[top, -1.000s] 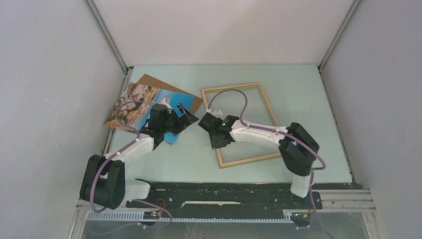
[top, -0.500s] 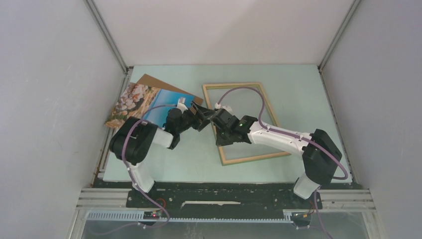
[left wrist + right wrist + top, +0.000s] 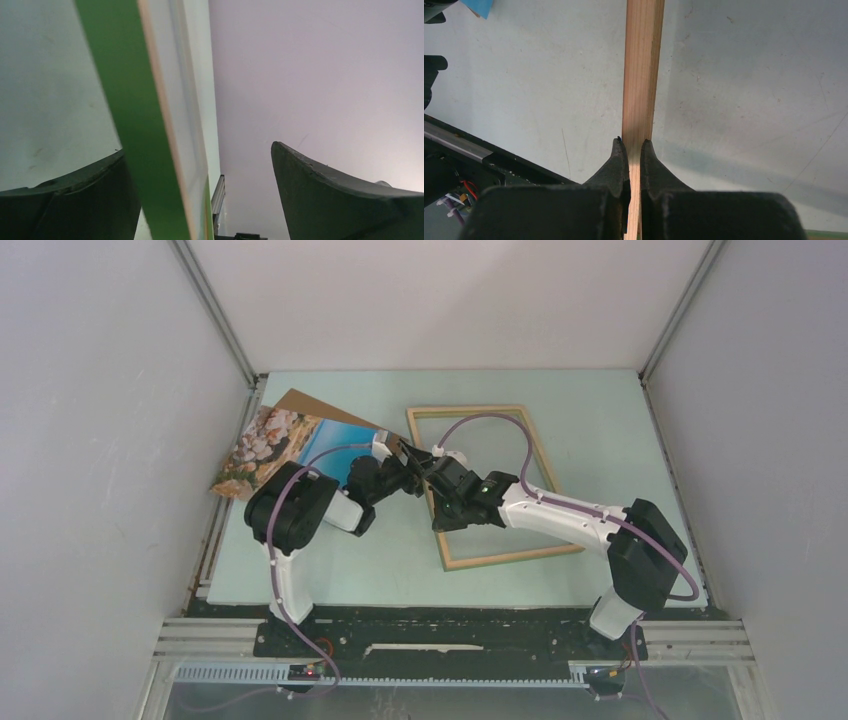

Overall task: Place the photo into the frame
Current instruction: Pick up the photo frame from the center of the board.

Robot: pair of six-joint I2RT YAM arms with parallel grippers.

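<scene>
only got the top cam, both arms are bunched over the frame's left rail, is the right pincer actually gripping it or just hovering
Observer: Gripping. The right wrist view shows the right pincer shut on the pale wood rail of the frame.
Operator: and the left one
Observer: The left pincer is wide open. The frame's green edge runs between its fingers, close to one and far from the other.
Operator: is the photo caught under that rail
Observer: No. In the right wrist view only a blue corner of the photo shows, well clear of the rail.
</scene>
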